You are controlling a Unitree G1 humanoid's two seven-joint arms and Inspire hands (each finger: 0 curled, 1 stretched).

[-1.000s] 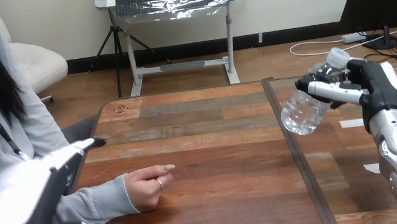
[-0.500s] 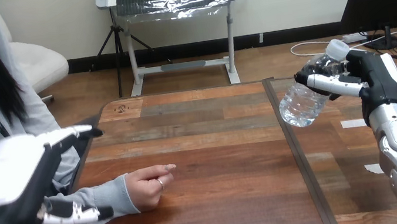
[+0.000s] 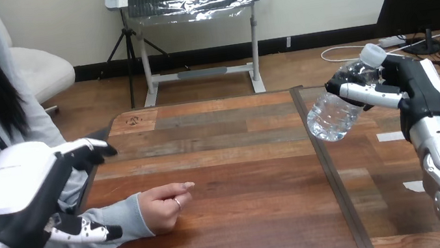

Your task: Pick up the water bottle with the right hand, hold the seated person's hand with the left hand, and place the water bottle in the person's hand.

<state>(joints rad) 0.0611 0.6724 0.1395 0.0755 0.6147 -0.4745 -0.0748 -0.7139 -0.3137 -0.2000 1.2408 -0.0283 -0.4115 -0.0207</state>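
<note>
A clear plastic water bottle (image 3: 333, 117) with a white cap hangs tilted above the table's right part, cap up and to the right. My right hand (image 3: 406, 86) is shut on its upper half, fingers curled round it. The person's hand (image 3: 165, 206) rests on the table at the left as a loose fist, thumb side up, on a grey sleeve. My left hand (image 3: 24, 193) hovers over that forearm, left of the fist, open, with fingers above the sleeve and thumb below; it does not touch the fist.
The wooden table (image 3: 223, 163) has a dark seam running front to back right of centre. The person sits at the table's left side.
My left hand has shifted only slightly, staying open. My right hand has carried the bottle slightly left and up. The person's hand has not moved.
</note>
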